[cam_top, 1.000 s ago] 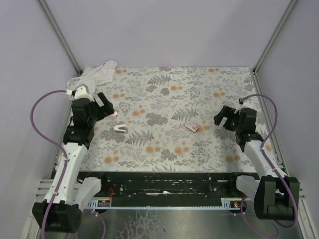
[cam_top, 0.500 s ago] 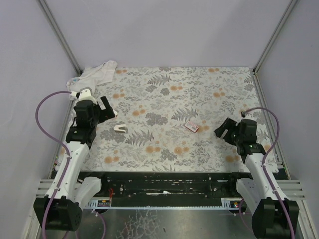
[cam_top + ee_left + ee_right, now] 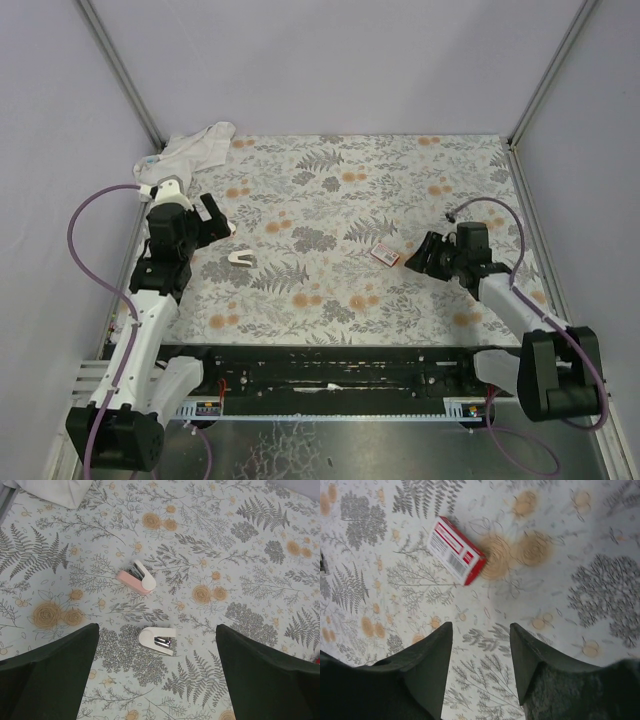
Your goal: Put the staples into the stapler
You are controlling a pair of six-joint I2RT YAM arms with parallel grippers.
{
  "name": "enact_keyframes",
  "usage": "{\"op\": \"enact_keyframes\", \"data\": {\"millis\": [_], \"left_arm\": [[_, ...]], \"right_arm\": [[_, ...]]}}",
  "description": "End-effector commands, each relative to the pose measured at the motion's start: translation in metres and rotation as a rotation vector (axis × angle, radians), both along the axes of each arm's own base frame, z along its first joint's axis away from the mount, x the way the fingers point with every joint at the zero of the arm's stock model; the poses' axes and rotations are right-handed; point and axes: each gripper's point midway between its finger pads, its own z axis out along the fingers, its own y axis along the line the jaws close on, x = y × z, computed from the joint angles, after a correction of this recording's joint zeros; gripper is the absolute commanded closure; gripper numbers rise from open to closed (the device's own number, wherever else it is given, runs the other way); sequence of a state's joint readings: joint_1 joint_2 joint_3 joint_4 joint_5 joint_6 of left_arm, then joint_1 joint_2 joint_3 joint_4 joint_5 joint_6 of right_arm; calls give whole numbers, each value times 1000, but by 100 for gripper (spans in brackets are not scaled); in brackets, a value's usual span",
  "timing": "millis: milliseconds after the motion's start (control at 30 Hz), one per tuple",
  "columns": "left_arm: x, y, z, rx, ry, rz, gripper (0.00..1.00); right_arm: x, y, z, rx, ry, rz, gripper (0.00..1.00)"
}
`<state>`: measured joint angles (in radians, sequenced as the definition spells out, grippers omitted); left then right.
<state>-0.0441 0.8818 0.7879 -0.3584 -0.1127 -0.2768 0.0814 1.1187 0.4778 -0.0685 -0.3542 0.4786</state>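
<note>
Right gripper (image 3: pixel 412 260) (image 3: pixel 480 632): jaws partly apart, nothing between them, only floral tablecloth (image 3: pixel 330 190) showing in the gap. Staple box (image 3: pixel 385 254) (image 3: pixel 456 550) lies flat on the cloth, ahead of the fingertips at about 11 o'clock in the wrist view, near but apart. From above it sits just at 9 o'clock of the claw.

Versus a second ago: the right arm has swung in from the 3 o'clock edge of the table towards the box. The box itself hasn't shifted. The left arm is about where it was.

Box: red sides, white label with red bands and a barcode; the print is too small to read.

Left gripper (image 3: pixel 218 222) (image 3: pixel 157 630): jaws wide apart, empty, hanging over a white stapler piece (image 3: pixel 240 257) (image 3: pixel 157 641) with metal showing. A pink stapler piece (image 3: pixel 228 230) (image 3: pixel 136 576) with a white end lies just at 11 o'clock of it, apart. White cloth (image 3: pixel 200 145) is bunched at the table's 10 o'clock corner.
</note>
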Motion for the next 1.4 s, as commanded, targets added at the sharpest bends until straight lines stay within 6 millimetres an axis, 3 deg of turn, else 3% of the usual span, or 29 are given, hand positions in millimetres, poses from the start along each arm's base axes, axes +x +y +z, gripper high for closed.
{"op": "enact_keyframes", "data": {"millis": [0,233,433,1000,1367], "left_arm": [[2,-1,20,-2,-83,-6,0],[1,-5,23,-15,-89,-28,0],[1,-7,19,-16,-75,-37,0],[2,-8,12,-12,-43,-46,0],[4,-8,5,-9,-13,-48,0]], "right_arm": [[37,20,30,36,-108,65,47],[44,33,16,56,-69,110,58],[48,46,10,71,-43,153,62],[61,55,-11,37,-5,172,65],[95,63,-20,-27,-9,238,64]]}}
